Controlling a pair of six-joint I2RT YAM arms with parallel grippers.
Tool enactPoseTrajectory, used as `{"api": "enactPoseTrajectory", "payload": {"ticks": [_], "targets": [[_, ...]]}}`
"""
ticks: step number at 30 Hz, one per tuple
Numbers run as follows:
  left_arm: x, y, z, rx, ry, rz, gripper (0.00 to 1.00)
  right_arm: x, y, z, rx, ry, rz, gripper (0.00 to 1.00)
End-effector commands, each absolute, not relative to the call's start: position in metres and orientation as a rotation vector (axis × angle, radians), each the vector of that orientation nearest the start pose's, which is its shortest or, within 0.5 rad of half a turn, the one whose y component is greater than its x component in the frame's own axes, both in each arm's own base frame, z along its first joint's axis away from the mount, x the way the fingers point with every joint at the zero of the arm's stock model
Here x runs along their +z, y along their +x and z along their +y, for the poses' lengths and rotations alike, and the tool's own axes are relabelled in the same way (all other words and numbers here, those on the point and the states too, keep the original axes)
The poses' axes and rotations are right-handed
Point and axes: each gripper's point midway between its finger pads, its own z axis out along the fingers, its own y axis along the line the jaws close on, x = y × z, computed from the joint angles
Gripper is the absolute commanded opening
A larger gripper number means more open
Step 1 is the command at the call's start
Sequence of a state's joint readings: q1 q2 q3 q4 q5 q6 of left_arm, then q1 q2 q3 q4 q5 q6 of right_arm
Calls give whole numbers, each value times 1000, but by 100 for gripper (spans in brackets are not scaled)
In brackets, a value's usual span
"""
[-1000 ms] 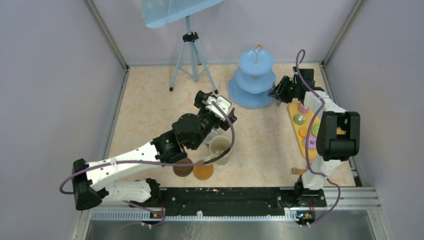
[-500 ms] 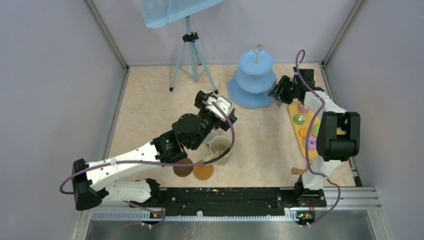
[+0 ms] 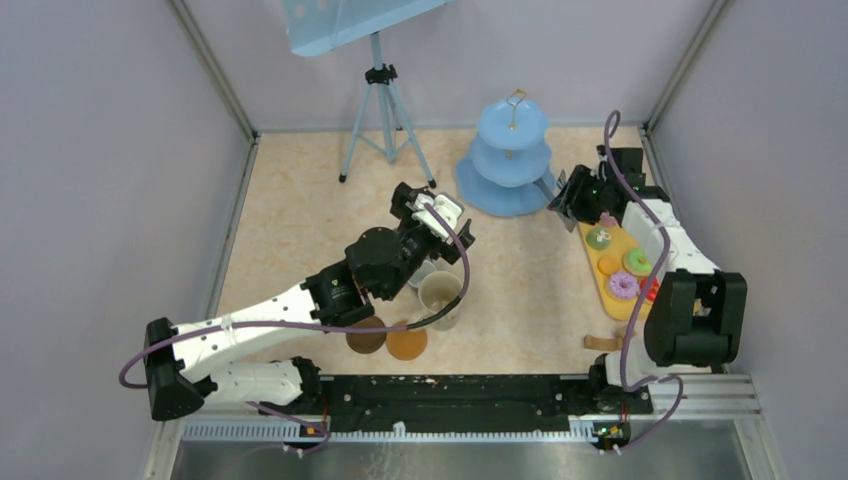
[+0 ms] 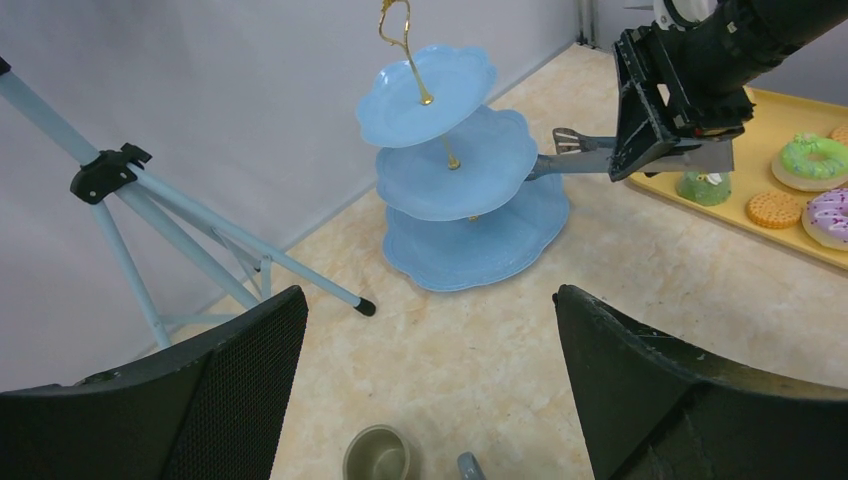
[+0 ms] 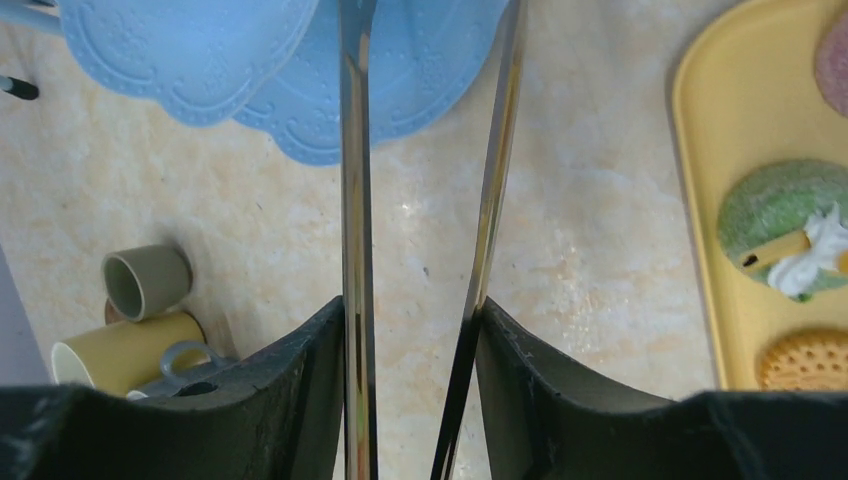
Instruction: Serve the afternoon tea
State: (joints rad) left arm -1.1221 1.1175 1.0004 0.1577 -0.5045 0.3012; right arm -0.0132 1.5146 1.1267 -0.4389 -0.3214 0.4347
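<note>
The light-blue three-tier cake stand (image 3: 510, 160) stands empty at the back; it also shows in the left wrist view (image 4: 450, 180) and the right wrist view (image 5: 300, 60). My right gripper (image 3: 563, 196) (image 5: 410, 310) is shut on metal tongs (image 5: 352, 150) (image 4: 575, 160), whose empty arms point at the stand. Toy cakes lie on the tray: a green cake (image 3: 598, 237) (image 5: 790, 230), a green donut (image 3: 636, 261), a purple donut (image 3: 622, 285). My left gripper (image 3: 432, 212) (image 4: 430, 300) is open and empty above the mugs: large cream (image 3: 440, 295), yellow (image 5: 120, 350), small grey (image 4: 378, 455). Two brown coasters (image 3: 385, 340) lie near.
The flat yellow tray (image 3: 612, 300) lies along the right side. A tripod (image 3: 385, 110) stands at the back left, one foot (image 4: 365, 307) close to the stand. Grey walls enclose the table on three sides.
My right arm has swung its elbow back toward the near right, uncovering the tray's cakes; its gripper with the tongs shifted slightly right and nearer. The left arm has not moved.
</note>
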Motion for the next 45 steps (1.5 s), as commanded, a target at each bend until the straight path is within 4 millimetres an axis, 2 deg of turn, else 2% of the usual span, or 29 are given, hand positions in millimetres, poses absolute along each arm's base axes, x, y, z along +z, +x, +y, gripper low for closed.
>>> {"api": "enactPoseTrajectory", "payload": {"ticks": [1, 4, 7, 11, 14, 19, 22, 25, 30, 38, 42, 45], "targets": [[377, 246, -301, -330, 620, 1349, 99, 154, 351, 56, 469, 351, 2422, 46], [376, 247, -302, -329, 620, 1352, 99, 161, 324, 43, 368, 366, 2450, 45], [373, 247, -304, -335, 623, 1359, 99, 176, 292, 18, 264, 412, 2455, 45], [366, 247, -312, -352, 644, 1370, 99, 188, 241, -26, 149, 594, 2454, 43], [366, 246, -312, -345, 645, 1362, 99, 191, 214, -49, 108, 780, 2403, 43], [371, 243, -306, -303, 639, 1331, 99, 185, 213, -65, 96, 960, 2352, 43], [371, 242, -304, -284, 643, 1318, 99, 187, 221, -71, 105, 993, 2352, 43], [371, 245, -299, -250, 627, 1315, 99, 180, 222, -75, 85, 1025, 2373, 43], [371, 251, -291, -208, 595, 1316, 99, 160, 218, -76, 83, 1082, 2415, 44], [367, 253, -293, -204, 607, 1320, 99, 151, 213, -79, 50, 1091, 2437, 47], [366, 254, -295, -206, 614, 1322, 99, 147, 221, -71, 127, 1069, 2436, 47], [365, 254, -296, -207, 617, 1322, 99, 141, 219, -72, 118, 1071, 2457, 47]]}}
